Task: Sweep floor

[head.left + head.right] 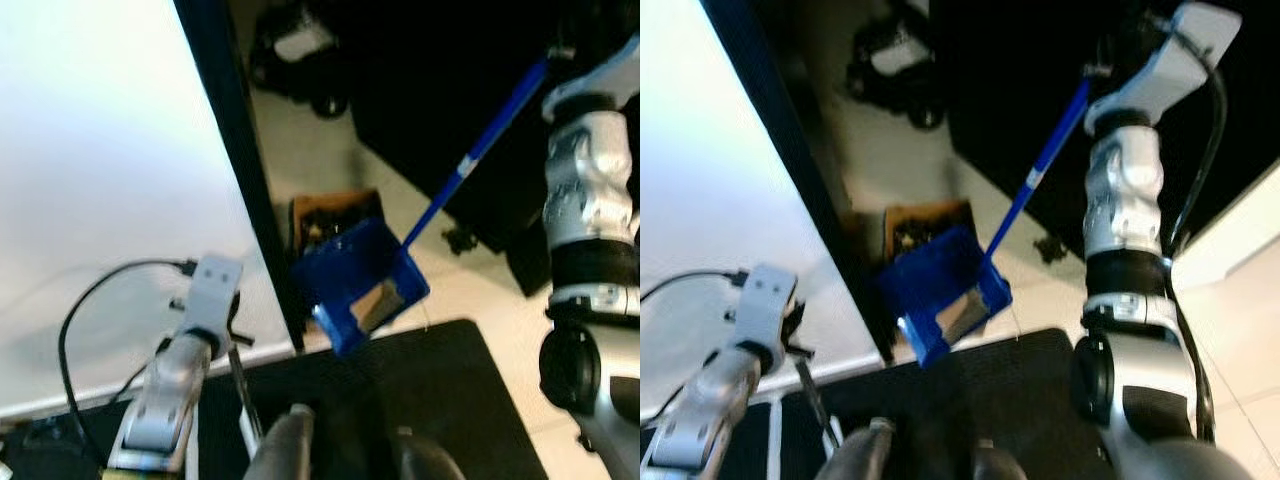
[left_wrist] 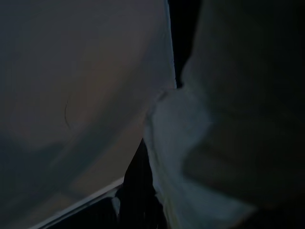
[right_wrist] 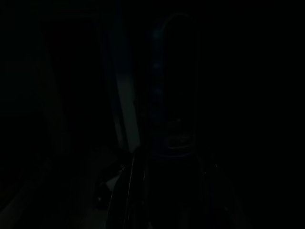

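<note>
White panel: fills the ground left of the blue dustpan, bordered on its right by a black upright post.

Black cable: loops over the panel, left of the dustpan, ending near the left arm's wrist.

Left arm: silver, raised in front of the panel, lower left of the dustpan. Left gripper: finger spacing cannot be told; its wrist view is dim, with pale surfaces and a dark seam.

Brown box: on the pale floor, directly behind the dustpan, dark bits inside.

Blue dustpan: the landmark. Tilted, open side toward the camera, a pale brown patch visible inside; it sits above the far edge of a black mat.

Blue handle: long, runs from the dustpan up and rightward to the right arm.

Right arm: silver, upright, right of the dustpan, its wrist at the top of the handle. Right gripper: grip cannot be told; its wrist view is almost black.
</note>
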Controlling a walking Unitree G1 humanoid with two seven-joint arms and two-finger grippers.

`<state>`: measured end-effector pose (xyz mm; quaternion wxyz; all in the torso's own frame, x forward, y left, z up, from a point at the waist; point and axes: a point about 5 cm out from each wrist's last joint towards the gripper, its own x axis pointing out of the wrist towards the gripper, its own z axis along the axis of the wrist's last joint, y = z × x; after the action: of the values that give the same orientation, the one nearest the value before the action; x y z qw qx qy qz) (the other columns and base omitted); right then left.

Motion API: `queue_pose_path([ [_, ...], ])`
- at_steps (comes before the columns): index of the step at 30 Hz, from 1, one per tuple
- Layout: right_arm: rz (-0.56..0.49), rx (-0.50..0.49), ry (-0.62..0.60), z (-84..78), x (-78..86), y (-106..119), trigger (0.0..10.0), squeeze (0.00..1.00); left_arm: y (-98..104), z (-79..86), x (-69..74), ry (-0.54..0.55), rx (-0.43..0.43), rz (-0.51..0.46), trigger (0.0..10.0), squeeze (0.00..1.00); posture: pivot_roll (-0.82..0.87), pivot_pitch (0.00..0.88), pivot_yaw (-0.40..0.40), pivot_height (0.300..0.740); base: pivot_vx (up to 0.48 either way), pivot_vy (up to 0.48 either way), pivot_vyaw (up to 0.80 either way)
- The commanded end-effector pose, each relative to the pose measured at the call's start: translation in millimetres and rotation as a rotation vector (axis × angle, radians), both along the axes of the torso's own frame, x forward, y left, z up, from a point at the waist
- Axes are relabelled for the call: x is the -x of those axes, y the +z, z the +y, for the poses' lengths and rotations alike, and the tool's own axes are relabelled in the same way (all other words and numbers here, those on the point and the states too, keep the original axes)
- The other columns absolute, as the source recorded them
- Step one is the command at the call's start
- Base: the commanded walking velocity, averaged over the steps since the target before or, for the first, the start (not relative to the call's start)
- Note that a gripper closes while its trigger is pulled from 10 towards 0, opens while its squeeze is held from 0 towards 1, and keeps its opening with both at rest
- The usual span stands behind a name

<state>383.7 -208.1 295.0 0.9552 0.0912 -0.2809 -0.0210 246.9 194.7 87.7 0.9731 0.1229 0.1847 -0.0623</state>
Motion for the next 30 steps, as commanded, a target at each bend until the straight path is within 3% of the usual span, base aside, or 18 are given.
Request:
queue_pose_path([
  [1, -0.035, -0.006, -0.005, -0.5, 1.1, 7.1, 10.0, 0.00, 2.9, 1.9, -0.5, -0.002, -0.009, -0.010, 10.0, 0.00, 0.07, 0.103, -0.014, 0.740, 0.000, 0.000, 0.00],
  [10, -0.036, -0.008, 0.000, 0.9, 1.0, 5.7, 10.0, 0.00, 4.5, -1.7, -2.2, -0.022, -0.002, -0.025, 10.0, 0.00, 0.07, 0.100, -0.013, 0.740, 0.000, 0.000, 0.00],
  [30, -0.044, -0.006, 0.006, 1.8, 1.5, 7.1, 10.0, 0.00, 6.0, -4.0, -4.3, -0.038, 0.003, -0.038, 10.0, 0.00, 0.07, 0.094, -0.011, 0.740, 0.322, 0.000, 0.00],
])
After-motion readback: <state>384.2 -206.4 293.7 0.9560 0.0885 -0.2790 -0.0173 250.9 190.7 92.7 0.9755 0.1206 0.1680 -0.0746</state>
